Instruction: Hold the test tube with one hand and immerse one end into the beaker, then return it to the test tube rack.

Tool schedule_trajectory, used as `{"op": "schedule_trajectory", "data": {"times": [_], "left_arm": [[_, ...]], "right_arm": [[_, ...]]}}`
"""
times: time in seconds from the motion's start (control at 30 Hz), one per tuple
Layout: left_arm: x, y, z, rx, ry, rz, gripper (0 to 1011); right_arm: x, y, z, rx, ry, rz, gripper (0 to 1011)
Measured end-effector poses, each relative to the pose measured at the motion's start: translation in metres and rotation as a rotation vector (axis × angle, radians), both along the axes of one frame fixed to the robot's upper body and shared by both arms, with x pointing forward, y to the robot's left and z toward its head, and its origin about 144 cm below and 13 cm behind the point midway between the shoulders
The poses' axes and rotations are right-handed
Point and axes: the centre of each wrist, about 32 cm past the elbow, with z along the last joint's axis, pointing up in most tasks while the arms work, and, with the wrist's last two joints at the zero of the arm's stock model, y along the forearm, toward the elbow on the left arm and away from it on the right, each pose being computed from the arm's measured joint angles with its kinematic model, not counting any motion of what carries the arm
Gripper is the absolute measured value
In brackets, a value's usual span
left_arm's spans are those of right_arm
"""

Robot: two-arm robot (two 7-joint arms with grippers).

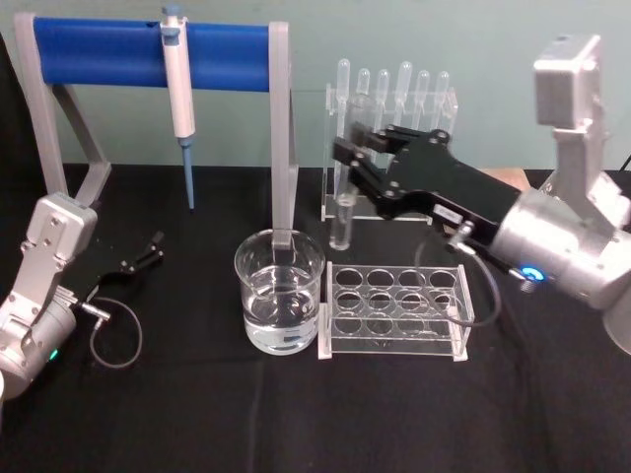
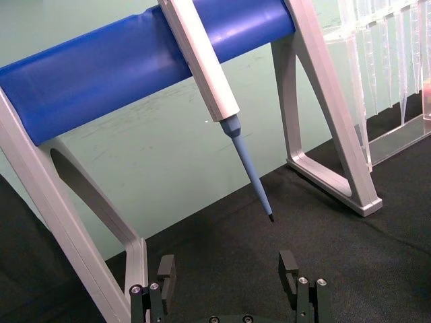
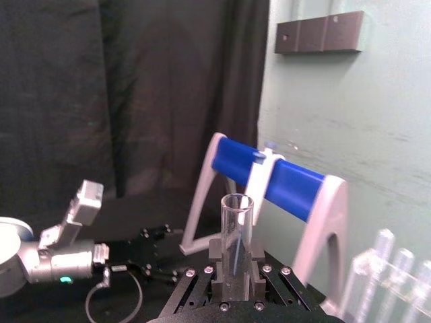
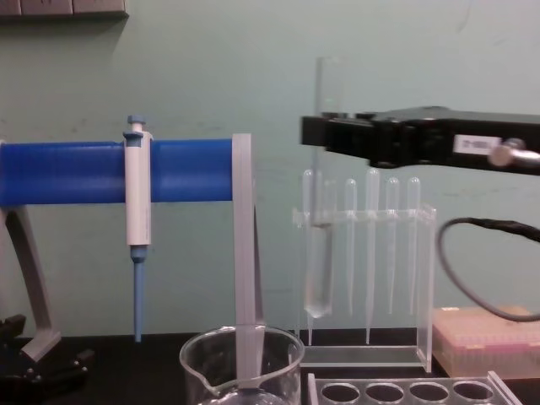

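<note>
**Grip state.** The right claw (image 1: 353, 148), right of centre in the head view, is clenched on the tube (image 1: 341, 222). The tube hangs upright and clear of the table. Its round end sits just above and to the right of the beaker (image 1: 251, 296), which stands at lower centre and holds water. The left claw (image 2: 227, 262) is released, empty and parked at the frame's left edge.

**Hazards.**
- Smooth glass held in flat jaws may slip or tilt if the move is abrupt.
- The tube end may strike the beaker rim if it crosses too low.
- The grey post (image 1: 284, 177) stands just behind the beaker, so an overshoot would hit it.
- The cable loop (image 4: 442, 253) hangs over the rack (image 1: 392, 340) and may snag on the return.

**Inventory.**
- Tubes: one.
- Beakers: one.
- Racks: two, one four holes across and empty, the other holding the pipettes.
- Pipettors (image 1: 180, 89): one, on one blue stand.
- Pipettes (image 1: 404, 89): five or six; the tube overlaps them, so the count is uncertain.
- Boxes (image 4: 485, 337): one, at lower right in the chest view.
- Claws: two.
</note>
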Motion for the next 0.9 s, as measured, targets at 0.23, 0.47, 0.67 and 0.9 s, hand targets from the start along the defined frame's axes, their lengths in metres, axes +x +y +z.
{"op": "schedule_trajectory", "data": {"times": [0.23, 0.47, 0.67, 0.9], "left_arm": [[0.000, 0.000, 0.000, 0.000, 0.000, 0.000, 1000], [0.000, 0.000, 0.000, 0.000, 0.000, 0.000, 1000], [0.000, 0.000, 0.000, 0.000, 0.000, 0.000, 1000], [0.000, 0.000, 0.000, 0.000, 0.000, 0.000, 1000]], "right_arm": [[0.017, 0.022, -0.008, 0.045, 0.024, 0.037, 224], [0.027, 0.039, -0.024, 0.052, 0.052, 0.045, 224], [0.032, 0.049, -0.041, 0.031, 0.058, 0.044, 224], [0.037, 0.054, -0.063, 0.007, 0.062, 0.060, 224]]}}
